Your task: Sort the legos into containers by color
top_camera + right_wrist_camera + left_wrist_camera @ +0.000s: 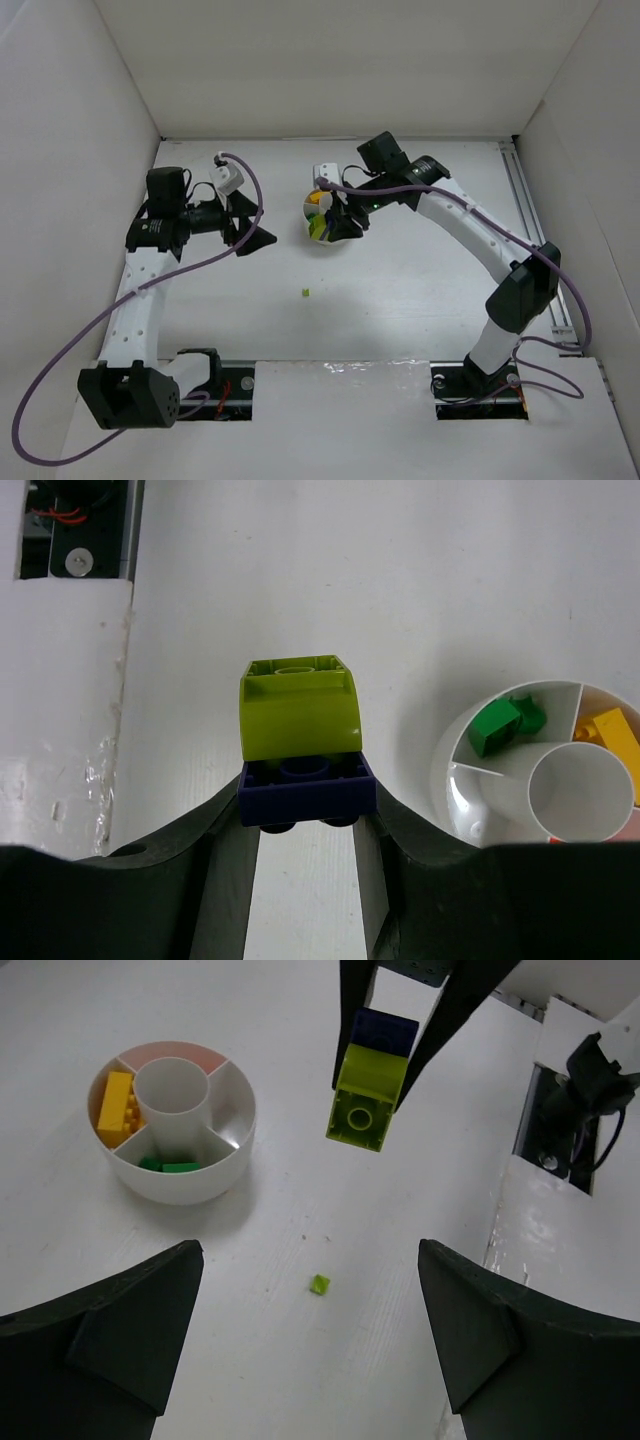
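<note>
On the left, the left gripper (250, 222) hangs above the desk (400, 300) with its jaws spread wide and nothing between them. It faces the middle of the scene, probably so it can help with the joined bricks the other arm carries.

Near the middle of the desk lies one loose lime bit (319, 1283), well apart from everything else and not yet sorted.

Just right of it and farther back sits the round white dish (185, 1185). Yellow bricks (116, 1108) fill one wedge and green bricks (170, 1166) lie in the next, so each colour gets its own compartment. Another wedge shows a reddish tint, though I cannot make out its contents. The central well (172, 1095) looks empty.

To the right, close beside the dish, the right gripper (308, 810) is closed narrowly on a purple brick (305, 788), pinching it by its sides. A lime brick (300, 715) is pressed onto the purple brick and sticks out past the fingertips. The pair is held off the desk, not over any wedge. Since two colours are stuck together, they likely need pulling apart before either can be dropped in.
</note>
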{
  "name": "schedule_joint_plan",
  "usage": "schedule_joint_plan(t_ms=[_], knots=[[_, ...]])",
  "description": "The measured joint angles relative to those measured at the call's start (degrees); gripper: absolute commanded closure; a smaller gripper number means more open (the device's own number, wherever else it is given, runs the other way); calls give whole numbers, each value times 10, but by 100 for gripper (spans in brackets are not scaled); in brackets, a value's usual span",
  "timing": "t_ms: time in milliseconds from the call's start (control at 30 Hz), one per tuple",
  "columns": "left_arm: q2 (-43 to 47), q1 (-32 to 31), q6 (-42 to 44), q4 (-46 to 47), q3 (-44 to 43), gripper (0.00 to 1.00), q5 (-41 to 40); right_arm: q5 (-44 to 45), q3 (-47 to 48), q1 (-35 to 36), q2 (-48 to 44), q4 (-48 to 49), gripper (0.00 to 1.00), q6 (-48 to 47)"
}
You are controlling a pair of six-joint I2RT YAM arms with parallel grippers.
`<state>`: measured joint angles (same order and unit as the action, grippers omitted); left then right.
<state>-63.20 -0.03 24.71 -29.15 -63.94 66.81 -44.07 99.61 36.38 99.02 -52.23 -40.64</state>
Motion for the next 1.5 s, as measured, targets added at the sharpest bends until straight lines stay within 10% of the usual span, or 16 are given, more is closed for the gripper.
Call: schedule_joint_plan(t_ms=[600,1500], knots=[[66,-73,-218,296,142,24,26,-3,22,39,-1,6,96,49],[34,-121,-200,335,141,41,4,-3,50,70,10,18,96,58]])
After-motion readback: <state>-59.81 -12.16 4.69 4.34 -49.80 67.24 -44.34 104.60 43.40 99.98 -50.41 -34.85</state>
